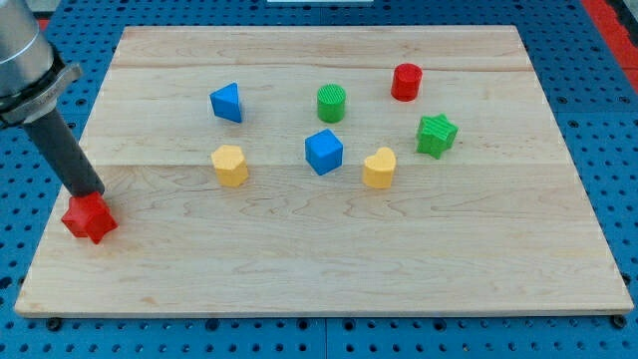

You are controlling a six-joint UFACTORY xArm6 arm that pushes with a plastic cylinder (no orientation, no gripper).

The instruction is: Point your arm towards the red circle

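Camera view: one shot of the whole worktop (329, 249), a pale wooden board on a blue pegboard (608, 150).
Arm: it comes in from the view's top left, grey collar up high, dark rod (62, 150) slanting down and to the right.
Tip: my tip (90, 194) is down at the board's left edge, right at the top of the red star (89, 218); touching it or just above it, I cannot tell which.
Gripper: there is no gripper here, only the bare rod, so nothing spread and nothing pinched.
Red circle: the red cylinder (406, 82) stands upright near the view's top right, well apart from my tip, with most of the board between them.
Green circle: the green cylinder (331, 103) sits left of the red one, a little lower.
Green star: the green star (436, 135) lies below and just right of the red cylinder.
Blue pair: the blue triangle (227, 102) is up at centre left; the blue cube (323, 152) is in the middle, below the green cylinder.
Yellow pair: the yellow hexagon (229, 165) is below the blue triangle; the yellow heart (379, 168) is right of the blue cube, near it but apart.
Spacing: the seven blocks away from the arm all stand clear of one another.
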